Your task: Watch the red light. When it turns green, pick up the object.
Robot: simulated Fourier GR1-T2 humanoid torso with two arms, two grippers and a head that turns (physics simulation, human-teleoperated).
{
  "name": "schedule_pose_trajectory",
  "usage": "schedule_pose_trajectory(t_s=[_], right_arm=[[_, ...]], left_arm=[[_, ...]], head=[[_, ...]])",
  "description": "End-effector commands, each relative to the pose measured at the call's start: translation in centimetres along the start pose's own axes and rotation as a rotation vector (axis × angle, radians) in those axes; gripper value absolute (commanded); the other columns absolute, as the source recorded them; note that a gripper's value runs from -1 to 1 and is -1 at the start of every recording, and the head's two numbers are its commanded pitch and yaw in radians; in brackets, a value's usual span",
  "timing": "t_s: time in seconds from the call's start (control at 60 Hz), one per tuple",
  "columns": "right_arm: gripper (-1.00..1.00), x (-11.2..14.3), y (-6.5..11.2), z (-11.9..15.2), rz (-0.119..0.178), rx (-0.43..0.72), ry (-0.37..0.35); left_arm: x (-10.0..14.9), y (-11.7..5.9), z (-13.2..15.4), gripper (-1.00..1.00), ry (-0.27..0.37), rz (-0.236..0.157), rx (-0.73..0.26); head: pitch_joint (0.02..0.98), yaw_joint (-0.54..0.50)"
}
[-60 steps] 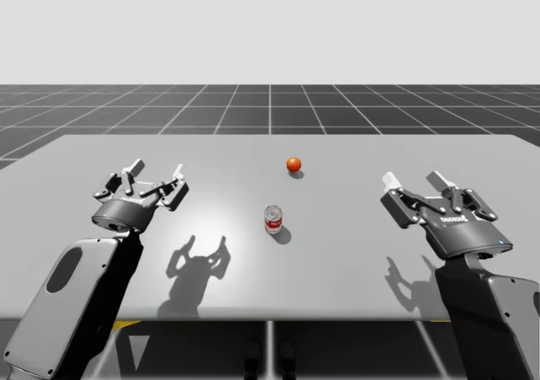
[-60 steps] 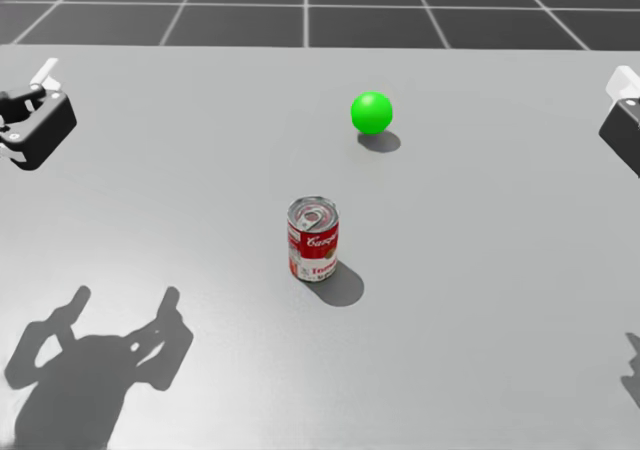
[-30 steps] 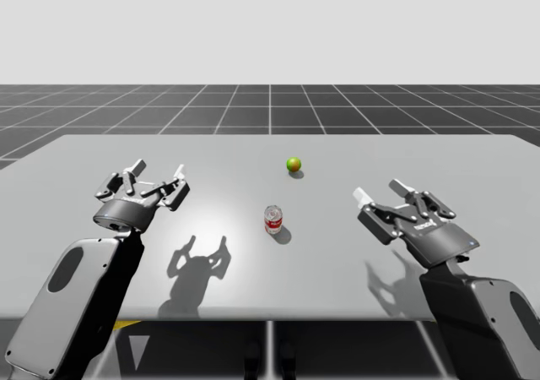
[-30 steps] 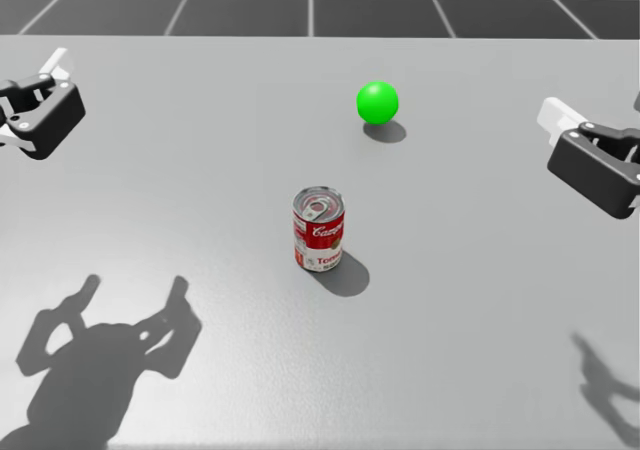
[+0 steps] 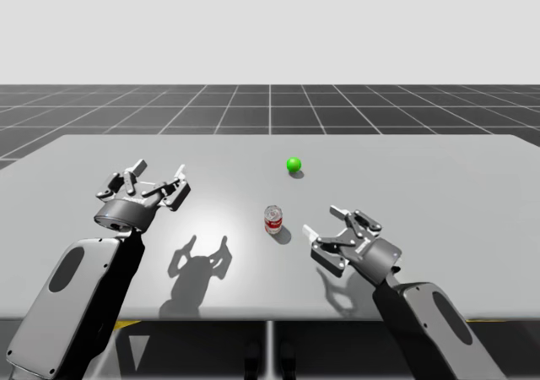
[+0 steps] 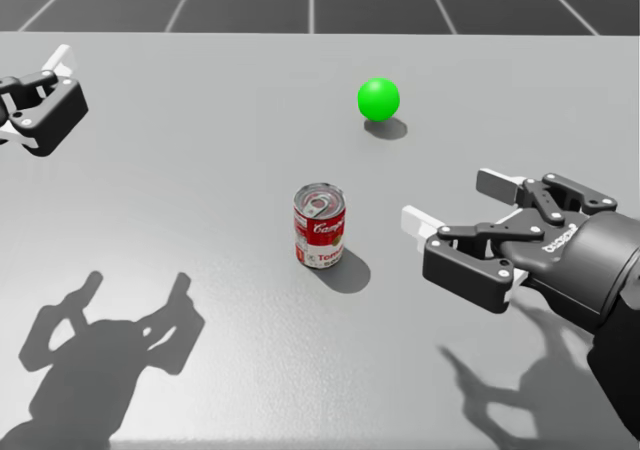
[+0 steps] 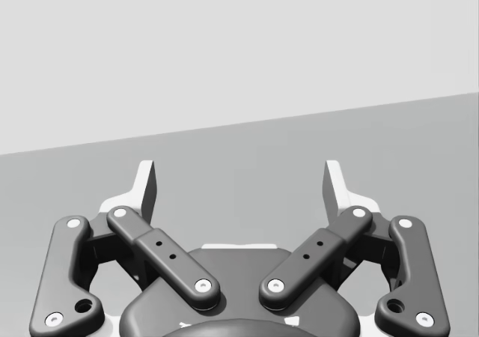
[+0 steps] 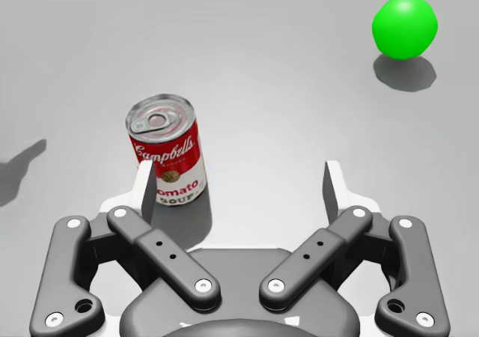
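A grey bench (image 5: 422,160) is seen from above. A small red and white can (image 6: 320,226) stands upright near its middle, with the pull-tab lid facing up. This can is the thing to be picked up, and it stands free on the bench surface. Beyond the can, slightly to the robot's right and well apart from it, sits a small round light (image 6: 379,99) glowing bright green.

The right gripper (image 6: 455,202) hovers above the bench near the can, on the can's right side, and points toward it. Its fingers are spread wide and empty. In the right wrist view, the can stands just ahead of one fingertip, to the side of the gap rather than inside it. The green light lies farther ahead, past the other finger.

The left gripper (image 5: 159,171) hangs well apart from the can on the can's left side, raised above the bench. Its fingers are also spread wide and empty. The left wrist view looks between them at the grey bench surface and a pale background.

The left gripper's shadow (image 5: 198,262) falls on the bench to the left of the can and nearer the robot. The can casts a short shadow to its own right.
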Motion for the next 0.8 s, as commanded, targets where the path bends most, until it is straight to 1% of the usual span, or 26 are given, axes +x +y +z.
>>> schedule_pose_trajectory(t_s=[0.017, 0.1, 0.15, 0.3, 0.317, 0.383, 0.433, 0.45, 0.5, 0.55, 0.667, 0.7, 0.8], right_arm=[[-1.0, -1.7, 1.6, -1.9, 0.008, 0.058, 0.047], [-1.0, -2.2, 2.0, -2.8, 0.009, 0.07, 0.066], [-1.0, -2.6, 2.2, -3.6, 0.003, 0.082, 0.082], [-1.0, -3.6, 3.1, -5.3, 0.009, 0.109, 0.108], [-1.0, -3.8, 3.3, -5.7, 0.014, 0.114, 0.112], [-1.0, -3.8, 3.7, -6.2, 0.022, 0.117, 0.118], [-1.0, -3.8, 3.8, -6.5, 0.02, 0.119, 0.12], [-1.0, -3.8, 3.9, -7.0, 0.027, 0.117, 0.124], [-1.0, -3.9, 4.0, -7.4, 0.037, 0.11, 0.127], [-1.0, -3.9, 3.9, -7.9, 0.041, 0.103, 0.13], [-1.0, -4.0, 4.0, -9.2, 0.063, 0.084, 0.136], [-1.0, -4.0, 4.1, -9.5, 0.064, 0.087, 0.142], [-1.0, -3.9, 4.3, -10.8, 0.086, 0.081, 0.142]], left_arm=[[0.0, -0.1, 0.0, -1.0, 0.0, 0.001, -0.002], [0.0, -0.1, 0.0, -1.0, 0.0, 0.002, -0.002], [0.0, -0.1, 0.1, -1.0, 0.001, 0.003, 0.0], [0.0, -0.1, 0.1, -1.0, 0.002, 0.003, -0.001], [0.0, -0.1, 0.1, -1.0, 0.002, 0.004, -0.001], [0.1, 0.0, 0.1, -1.0, 0.002, 0.004, -0.001], [0.1, 0.0, 0.1, -1.0, 0.002, 0.005, -0.001], [0.1, 0.0, 0.1, -1.0, 0.002, 0.004, -0.001], [0.1, 0.0, 0.1, -1.0, 0.002, 0.005, -0.001], [0.1, 0.0, 0.1, -1.0, 0.002, 0.005, -0.001], [0.1, 0.0, 0.1, -1.0, 0.002, 0.005, -0.001], [0.1, 0.0, 0.1, -1.0, 0.002, 0.004, -0.001], [0.1, 0.0, 0.1, -1.0, 0.002, 0.005, -0.001]], head=[[0.782, -0.02], [0.781, -0.01], [0.783, -0.01], [0.785, -0.01], [0.785, -0.01], [0.784, -0.01], [0.784, -0.01], [0.785, 0.0], [0.786, 0.0], [0.786, 0.0], [0.789, 0.0], [0.79, 0.0], [0.793, 0.0]])
